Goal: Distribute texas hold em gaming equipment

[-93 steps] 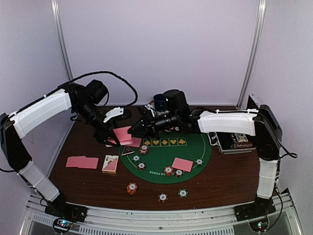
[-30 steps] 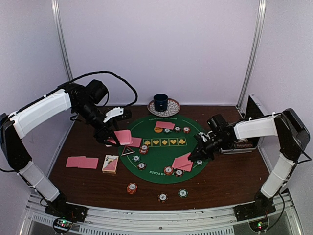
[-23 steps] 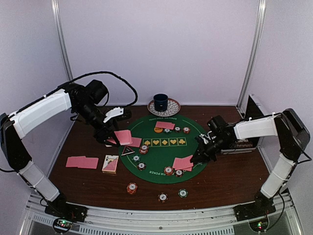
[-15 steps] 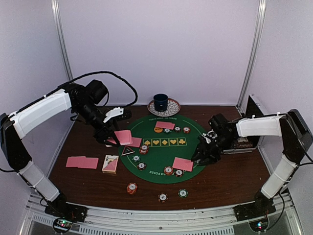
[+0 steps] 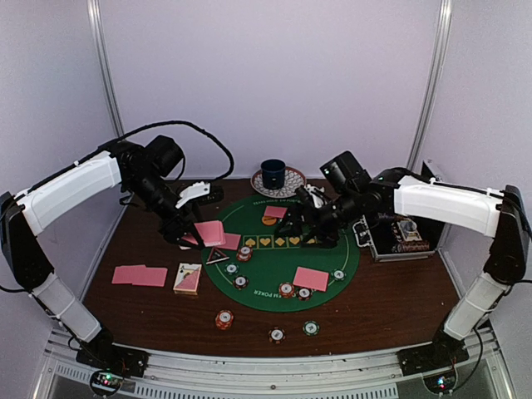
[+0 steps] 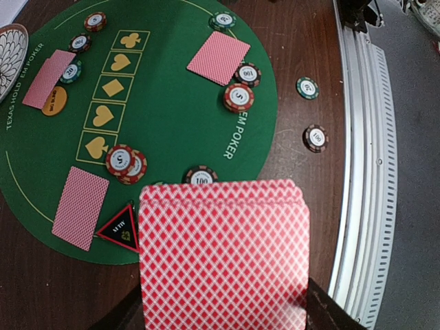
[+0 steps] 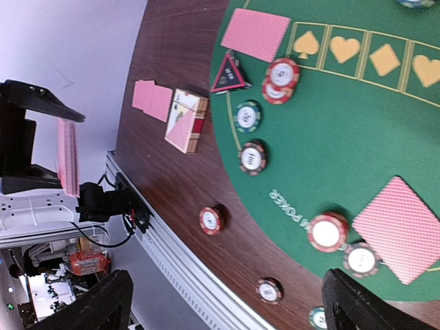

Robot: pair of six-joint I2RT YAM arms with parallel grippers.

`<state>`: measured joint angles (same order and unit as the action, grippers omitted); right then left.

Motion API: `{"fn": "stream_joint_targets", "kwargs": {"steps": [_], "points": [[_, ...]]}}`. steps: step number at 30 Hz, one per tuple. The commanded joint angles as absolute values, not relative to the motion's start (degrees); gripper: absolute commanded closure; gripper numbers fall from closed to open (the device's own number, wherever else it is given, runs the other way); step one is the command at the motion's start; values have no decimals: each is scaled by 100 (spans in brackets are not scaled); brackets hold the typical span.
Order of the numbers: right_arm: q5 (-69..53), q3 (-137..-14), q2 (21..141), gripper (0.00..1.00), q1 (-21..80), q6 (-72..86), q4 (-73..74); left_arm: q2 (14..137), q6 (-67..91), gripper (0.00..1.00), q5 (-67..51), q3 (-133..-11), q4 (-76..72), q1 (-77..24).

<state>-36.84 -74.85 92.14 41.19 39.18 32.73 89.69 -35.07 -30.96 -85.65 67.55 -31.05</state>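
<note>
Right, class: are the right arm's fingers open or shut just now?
Open. In the right wrist view the right arm's fingers sit far apart at the frame's bottom corners, nothing held between them.

The top camera looks down from high up on the whole bench (image 5: 391, 307). Both wrist cameras look down from closer; all three see the green mat (image 6: 172, 103).
</note>
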Motion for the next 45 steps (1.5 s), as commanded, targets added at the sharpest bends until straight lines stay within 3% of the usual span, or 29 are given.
{"fn": "stream_joint_targets", "kwargs": {"steps": [1,11,13,17,22,32,45], "points": [[-2932,-8028,9651,0,4752,4618,2509,8883,-3586,100,-3294,-8644,6677,-3065],[-1400,-7659,9187,0,5455,5387,1871,8728,-3621,100,-3193,-8565,6673,-3067],[-1410,-7321,8971,1,5474,5767,1542,8739,-3621,100,-3203,-8574,6672,-3067],[-2373,-6367,8964,0,5244,6464,-561,8807,-3615,100,-3247,-8638,6679,-3067],[-2695,-8016,9655,1,5228,5378,1147,8825,-3595,100,-3268,-8658,6671,-3067],[-4080,-8756,10684,7,5250,5410,644,8824,-3582,100,-3266,-8665,6673,-3067],[-4748,-9276,11422,9,5336,5637,298,8835,-3564,100,-3312,-8684,6671,-3067]]}}
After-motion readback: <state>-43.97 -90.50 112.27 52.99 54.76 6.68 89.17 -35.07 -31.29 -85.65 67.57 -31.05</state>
